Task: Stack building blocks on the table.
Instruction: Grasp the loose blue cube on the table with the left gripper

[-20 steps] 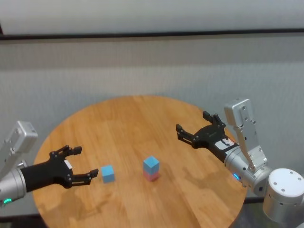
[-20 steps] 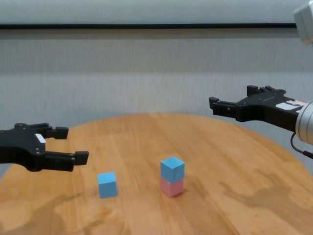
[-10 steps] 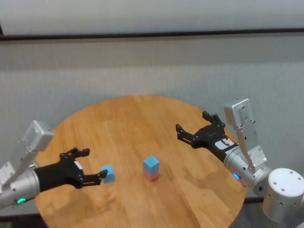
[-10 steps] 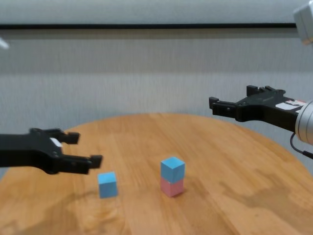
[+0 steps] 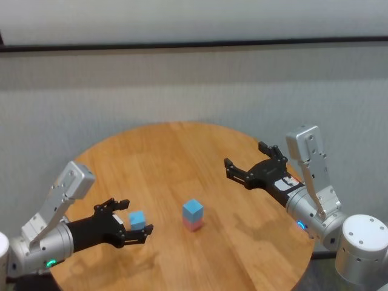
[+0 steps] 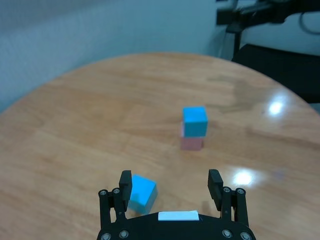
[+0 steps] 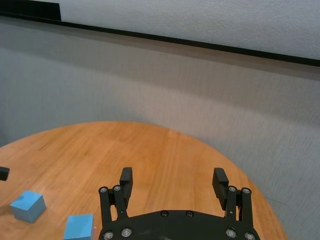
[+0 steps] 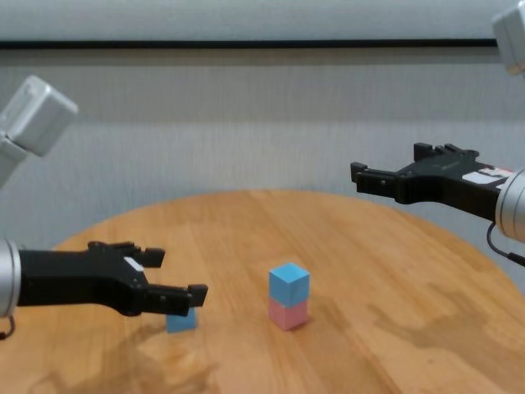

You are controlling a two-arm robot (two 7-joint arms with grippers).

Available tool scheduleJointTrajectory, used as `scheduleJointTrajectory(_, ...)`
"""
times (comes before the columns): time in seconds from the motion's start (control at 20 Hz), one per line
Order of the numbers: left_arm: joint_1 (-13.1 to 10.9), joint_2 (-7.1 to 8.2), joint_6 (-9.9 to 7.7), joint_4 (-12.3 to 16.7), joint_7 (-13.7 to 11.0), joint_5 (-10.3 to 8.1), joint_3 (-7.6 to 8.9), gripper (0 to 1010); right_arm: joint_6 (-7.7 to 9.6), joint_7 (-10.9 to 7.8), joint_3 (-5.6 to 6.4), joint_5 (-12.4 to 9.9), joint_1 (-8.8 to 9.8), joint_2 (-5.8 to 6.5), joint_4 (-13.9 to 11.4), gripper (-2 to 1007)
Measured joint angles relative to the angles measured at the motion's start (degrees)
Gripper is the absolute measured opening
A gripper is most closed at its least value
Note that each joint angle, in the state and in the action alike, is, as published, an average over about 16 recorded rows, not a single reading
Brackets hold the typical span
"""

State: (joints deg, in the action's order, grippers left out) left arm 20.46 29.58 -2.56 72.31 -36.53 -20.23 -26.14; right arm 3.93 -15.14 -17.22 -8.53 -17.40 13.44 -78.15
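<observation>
On the round wooden table (image 5: 170,151) a light blue block (image 5: 193,208) sits squarely on a pale pink block (image 5: 194,225) near the middle. The same stack shows as blue block (image 8: 289,284) over pink block (image 8: 287,313). A second light blue block (image 5: 137,219) lies alone to their left. My left gripper (image 5: 136,216) is open and hovers just over this loose block (image 6: 140,192), which sits close beside one finger (image 6: 125,184), not gripped. My right gripper (image 5: 245,159) is open and empty, held high over the table's right side.
A grey wall lies beyond the table's far edge. The table's rounded near edge (image 5: 182,285) runs close under my left forearm. Bare wood (image 8: 385,271) lies between the stack and the right arm.
My left arm has swung right and down, bringing its open gripper from beside the loose blue block to over it. The right arm and the blocks have not moved.
</observation>
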Motion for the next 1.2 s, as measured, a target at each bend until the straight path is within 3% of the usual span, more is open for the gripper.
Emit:
scheduleJointTrajectory(0.55,2.66,-3.37,0.87,-7.43,2.12,1.21,-1.02,1000,0.0,0.0,0.0,0.0,0.0,0.0,0.0,1005)
scheduleJointTrajectory(1.2,3.87,-5.47,0.84,-10.33,2.4,2.08,-1.51,1000,0.0,0.0,0.0,0.0,0.0,0.0,0.0,1005)
